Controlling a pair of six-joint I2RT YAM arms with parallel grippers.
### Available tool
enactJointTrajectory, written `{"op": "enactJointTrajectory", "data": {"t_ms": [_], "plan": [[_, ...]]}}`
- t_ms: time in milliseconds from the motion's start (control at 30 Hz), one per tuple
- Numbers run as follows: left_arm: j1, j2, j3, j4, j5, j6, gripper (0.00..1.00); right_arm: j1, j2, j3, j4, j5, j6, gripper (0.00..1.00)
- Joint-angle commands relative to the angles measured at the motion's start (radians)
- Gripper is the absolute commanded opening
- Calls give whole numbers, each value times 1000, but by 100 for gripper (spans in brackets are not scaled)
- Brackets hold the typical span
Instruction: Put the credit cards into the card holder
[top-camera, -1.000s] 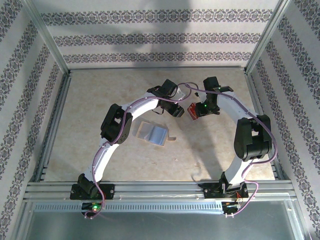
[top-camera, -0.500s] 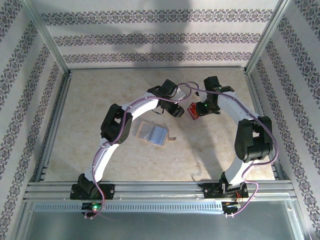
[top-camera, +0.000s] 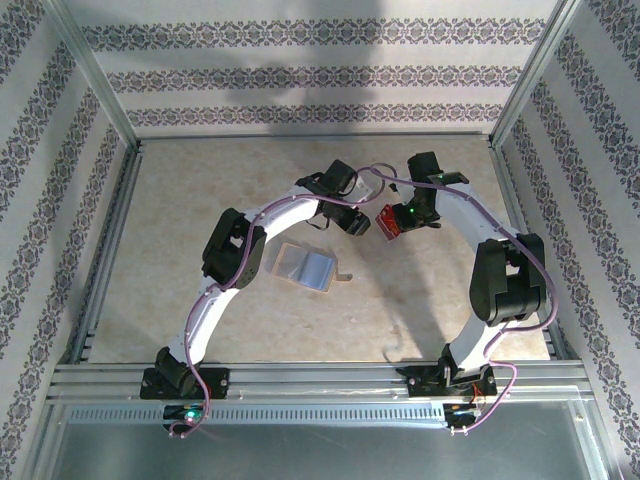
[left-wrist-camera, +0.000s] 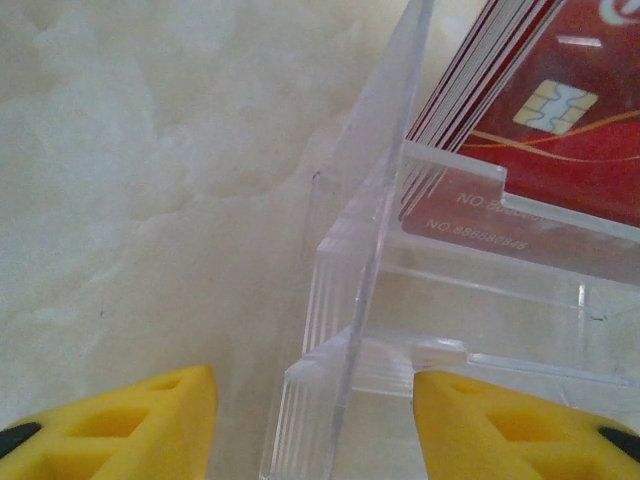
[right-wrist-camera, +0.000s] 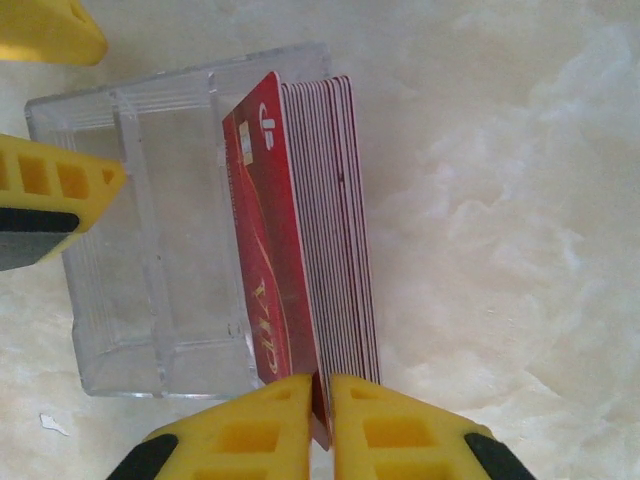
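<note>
While one stack of red credit cards (right-wrist-camera: 340, 230), too tightly packed to count, stands upright in one clear stand (right-wrist-camera: 150, 250) on the desk (top-camera: 200, 200), the right jaws pinch the front card (right-wrist-camera: 265, 250) by its edge. The left jaws are spread astride a side wall of the stand. One card holder (top-camera: 305, 266) lies open beside the left arm. A second ago the right jaws gaped wider; the left jaws and card holder are unchanged.
</note>
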Motion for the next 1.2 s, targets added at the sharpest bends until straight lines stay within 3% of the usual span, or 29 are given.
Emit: {"op": "enactJointTrajectory", "data": {"t_ms": [0,300,867,1033,1167], "plan": [[-33,37,-40,-54,-32,32,55,5,-13,22,-22,1,-7,8],[-33,36,-44,-53,-34,37,55,7,-21,31,-31,-33,-14,0],[-31,29,-30,-70,-29,43,55,15,-76,47,-74,-118,-14,0],[-31,-10,19,-105,-22,54,63,5,-140,71,-126,-136,-7,0],[-24,-76,65,-135,10,53,69,-24,-217,80,-137,-219,23,0]]}}
